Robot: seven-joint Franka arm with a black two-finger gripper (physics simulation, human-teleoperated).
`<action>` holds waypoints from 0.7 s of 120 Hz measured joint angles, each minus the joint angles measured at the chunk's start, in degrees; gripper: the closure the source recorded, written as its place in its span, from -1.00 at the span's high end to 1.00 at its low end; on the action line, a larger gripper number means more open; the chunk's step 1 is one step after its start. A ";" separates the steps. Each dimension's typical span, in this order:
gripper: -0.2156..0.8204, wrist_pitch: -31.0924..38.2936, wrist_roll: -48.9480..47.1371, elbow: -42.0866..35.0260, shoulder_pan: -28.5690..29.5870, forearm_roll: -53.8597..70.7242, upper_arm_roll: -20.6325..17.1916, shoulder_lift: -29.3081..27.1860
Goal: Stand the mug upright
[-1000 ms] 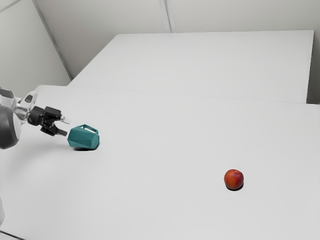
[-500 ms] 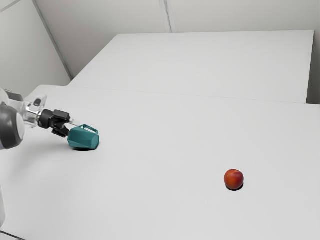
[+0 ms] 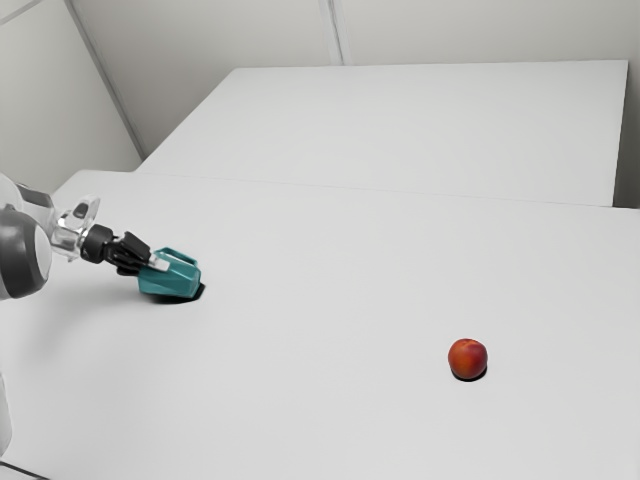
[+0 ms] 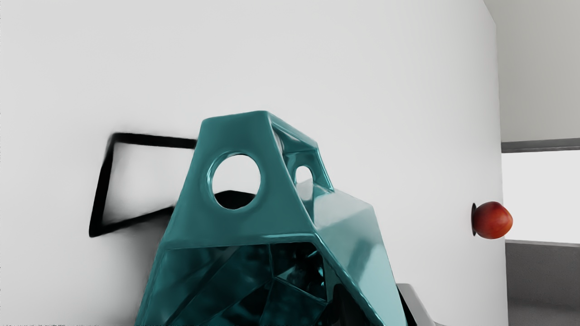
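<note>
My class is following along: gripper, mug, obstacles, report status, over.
Gripper shut on mug, at its rim. Mug tipped over, mouth toward gripper, not upright. Fruit well apart, not in the way.

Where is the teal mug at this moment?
The mug is toward the exterior view's left, its open end gripped by the fingers; the red fruit lies off toward that view's right.

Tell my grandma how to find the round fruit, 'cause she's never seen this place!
Start at the big white table and look toward the exterior view's right, well away from the gripper. There sits a small orange-red fruit. It's smooth and round, while the mug is teal, angular and has a handle.
</note>
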 joint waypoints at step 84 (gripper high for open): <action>-0.86 11.19 -9.95 10.05 -4.82 36.49 -19.14 -14.68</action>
